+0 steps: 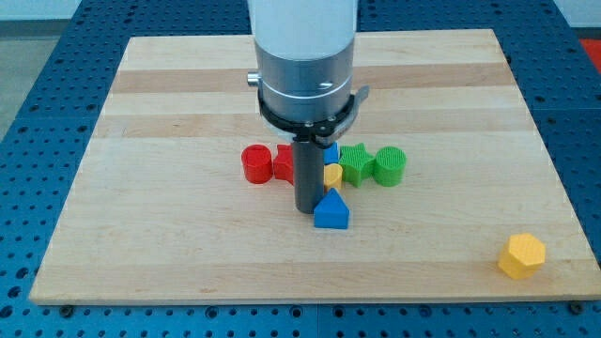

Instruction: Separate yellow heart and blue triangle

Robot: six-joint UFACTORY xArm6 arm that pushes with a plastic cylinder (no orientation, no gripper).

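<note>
The blue triangle (331,210) lies on the wooden board just below the board's middle. The yellow heart (332,175) sits right above it, mostly hidden behind my rod, and the two look close or touching. My tip (307,209) rests on the board directly at the blue triangle's left side, touching or nearly touching it. A second blue block (331,152) peeks out above the yellow heart, mostly hidden.
A red cylinder (254,163) and a red block (283,162) lie left of my rod. A green star (355,162) and a green cylinder (390,166) lie to its right. A yellow hexagon (521,254) sits at the board's bottom right corner.
</note>
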